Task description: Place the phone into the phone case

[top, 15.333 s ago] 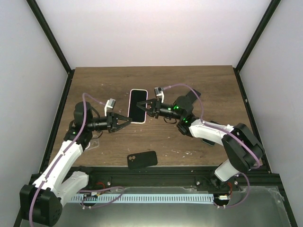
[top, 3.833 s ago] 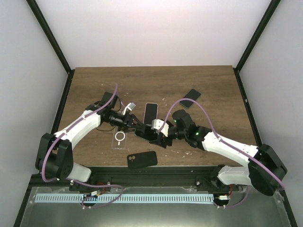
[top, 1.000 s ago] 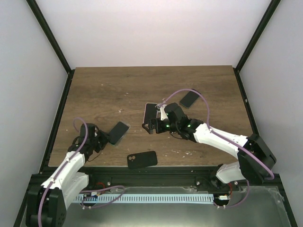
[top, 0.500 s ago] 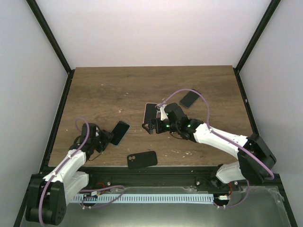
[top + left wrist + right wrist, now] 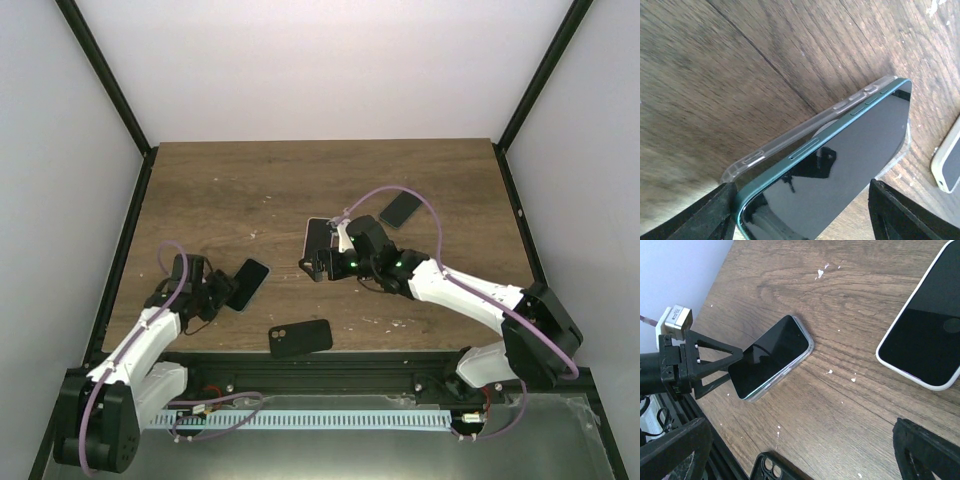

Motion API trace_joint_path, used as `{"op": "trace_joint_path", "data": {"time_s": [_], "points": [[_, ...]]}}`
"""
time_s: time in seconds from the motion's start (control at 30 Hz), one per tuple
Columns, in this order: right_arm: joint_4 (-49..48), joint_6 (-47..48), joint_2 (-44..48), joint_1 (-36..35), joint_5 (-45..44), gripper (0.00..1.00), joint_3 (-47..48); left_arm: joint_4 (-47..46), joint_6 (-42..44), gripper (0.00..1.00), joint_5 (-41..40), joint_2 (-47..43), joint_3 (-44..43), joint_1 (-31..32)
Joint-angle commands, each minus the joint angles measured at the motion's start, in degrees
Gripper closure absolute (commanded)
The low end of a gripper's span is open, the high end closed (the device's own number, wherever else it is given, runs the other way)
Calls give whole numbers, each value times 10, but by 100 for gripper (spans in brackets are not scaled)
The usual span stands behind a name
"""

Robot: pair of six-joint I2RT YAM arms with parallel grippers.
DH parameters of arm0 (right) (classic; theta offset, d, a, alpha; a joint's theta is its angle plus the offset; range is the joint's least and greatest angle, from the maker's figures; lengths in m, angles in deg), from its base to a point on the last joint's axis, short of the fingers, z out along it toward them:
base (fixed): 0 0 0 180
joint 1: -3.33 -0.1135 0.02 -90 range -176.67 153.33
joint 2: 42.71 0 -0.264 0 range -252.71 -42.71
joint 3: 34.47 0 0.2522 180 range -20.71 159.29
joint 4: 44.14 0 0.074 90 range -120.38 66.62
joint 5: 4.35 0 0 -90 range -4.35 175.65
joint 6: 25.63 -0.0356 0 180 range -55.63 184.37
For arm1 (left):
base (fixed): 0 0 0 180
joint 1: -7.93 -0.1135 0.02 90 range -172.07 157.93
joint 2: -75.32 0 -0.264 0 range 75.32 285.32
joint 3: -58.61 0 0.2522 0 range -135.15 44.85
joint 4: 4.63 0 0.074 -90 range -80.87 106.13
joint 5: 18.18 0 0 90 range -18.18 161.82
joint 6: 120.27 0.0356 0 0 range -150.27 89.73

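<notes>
A dark phone (image 5: 840, 165) with a teal edge lies screen up on a clear phone case (image 5: 805, 131) at the table's front left (image 5: 248, 283). Its one long side rides above the case's rim. My left gripper (image 5: 802, 200) is open and straddles the phone's near end: one finger is at the corner and the other stands apart from it. The right wrist view shows the same phone (image 5: 771, 356) between the left gripper's (image 5: 735, 367) spread fingers. My right gripper (image 5: 312, 265) hovers open over the middle of the table with nothing in it.
A phone in a white case (image 5: 318, 235) lies just behind the right gripper. A black case (image 5: 300, 338) with camera holes rests near the front edge. Another dark phone (image 5: 400, 208) lies at the back right. The table's left rail runs beside the left arm.
My left gripper's jaws have spread apart around the phone's near end, and the left wrist has moved well down and toward the front left. The right arm has moved down and shifted a little.
</notes>
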Motion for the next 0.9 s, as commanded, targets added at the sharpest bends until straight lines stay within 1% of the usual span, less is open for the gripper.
{"op": "trace_joint_path", "data": {"time_s": [0.0, 0.13, 0.23, 0.3, 0.37, 0.47, 0.53, 0.6, 0.77, 0.87], "points": [[7, -7, -4, -3, 4, 0, 22, 89, 18, 26, -42, 0, -37, 0], [11, -3, -4, -3, 1, 0, 23, 108, 21, 21, -41, -9, -56, 0], [11, -3, -3, -3, 0, 0, 26, 118, 25, 20, -49, -22, -73, 0], [11, -3, -4, -3, 1, 0, 28, 112, 34, 20, -66, -25, -77, 0], [11, -2, -3, -3, 2, 0, 27, 90, 63, 21, -69, -15, -79, -6], [12, -2, -2, -3, 4, 0, 23, 46, 115, 21, -28, 36, -84, -10], [12, -1, 0, -3, 6, 0, 19, 39, 145, 20, -4, 79, -97, -10], [12, 0, 3, -3, 4, 0, 14, 38, 164, 19, 0, 118, -109, -10], [12, 4, 10, -3, 1, 0, 6, 46, 188, 16, -16, 186, -124, -12], [12, 6, 12, -3, -1, 0, 4, 25, 189, 16, 11, 194, -113, -12]]}}
